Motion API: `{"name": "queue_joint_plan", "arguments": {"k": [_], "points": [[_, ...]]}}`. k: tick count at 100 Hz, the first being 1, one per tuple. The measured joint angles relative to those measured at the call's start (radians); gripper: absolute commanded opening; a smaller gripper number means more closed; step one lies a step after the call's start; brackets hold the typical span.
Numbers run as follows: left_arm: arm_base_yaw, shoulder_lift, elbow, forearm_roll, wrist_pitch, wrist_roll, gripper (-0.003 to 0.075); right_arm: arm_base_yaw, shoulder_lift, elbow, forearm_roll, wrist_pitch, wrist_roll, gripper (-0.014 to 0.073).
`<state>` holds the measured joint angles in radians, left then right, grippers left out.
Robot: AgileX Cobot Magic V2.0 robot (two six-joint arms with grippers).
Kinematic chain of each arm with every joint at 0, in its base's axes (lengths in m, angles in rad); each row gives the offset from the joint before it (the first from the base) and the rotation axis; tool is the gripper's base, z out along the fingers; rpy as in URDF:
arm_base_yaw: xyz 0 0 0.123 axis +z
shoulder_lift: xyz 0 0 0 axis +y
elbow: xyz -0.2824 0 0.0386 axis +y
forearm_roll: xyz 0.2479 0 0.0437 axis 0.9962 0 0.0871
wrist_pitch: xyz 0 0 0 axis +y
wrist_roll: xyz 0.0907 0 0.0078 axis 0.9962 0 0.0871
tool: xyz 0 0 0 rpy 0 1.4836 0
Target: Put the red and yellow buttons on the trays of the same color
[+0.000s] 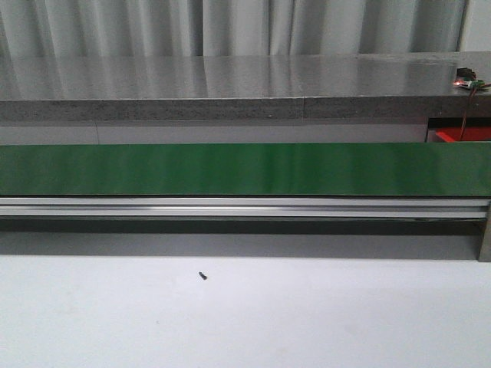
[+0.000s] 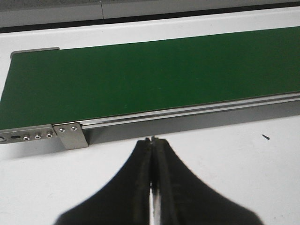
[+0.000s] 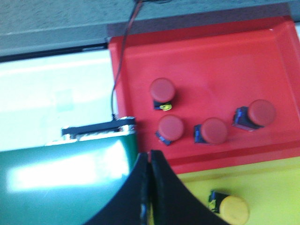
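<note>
In the right wrist view a red tray (image 3: 201, 51) holds several red buttons, one of them (image 3: 162, 89) near its middle. Beside it a yellow tray (image 3: 262, 183) holds one yellow button (image 3: 233, 209). My right gripper (image 3: 150, 153) hangs shut and empty over the red tray's near rim, where the green belt (image 3: 65, 187) ends. My left gripper (image 2: 153, 139) is shut with nothing in it, above the white table just short of the belt's other end (image 2: 140, 75). In the front view only a corner of the red tray (image 1: 464, 135) shows. No gripper appears there.
The green conveyor belt (image 1: 245, 169) with its aluminium rail (image 1: 245, 207) spans the table. Behind it runs a grey stone counter (image 1: 230, 88). A small black screw (image 1: 202, 275) lies on the white table. A cable (image 3: 123, 61) crosses the red tray's edge.
</note>
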<state>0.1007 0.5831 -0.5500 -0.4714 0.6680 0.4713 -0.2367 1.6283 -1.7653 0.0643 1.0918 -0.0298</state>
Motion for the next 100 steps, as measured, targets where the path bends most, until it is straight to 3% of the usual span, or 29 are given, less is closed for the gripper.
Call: {"name": "queue_joint_plan", "arguments": {"k": [49, 100], "points": [[0.0, 0.0, 0.0, 0.0, 0.0, 0.0, -0.002, 0.134, -0.293, 0.369, 0.067, -0.215, 0.0, -0.0123], [0.0, 0.0, 0.0, 0.0, 0.0, 0.0, -0.002, 0.143, -0.554, 0.707, 0.067, -0.453, -0.006, -0.0123]]}}
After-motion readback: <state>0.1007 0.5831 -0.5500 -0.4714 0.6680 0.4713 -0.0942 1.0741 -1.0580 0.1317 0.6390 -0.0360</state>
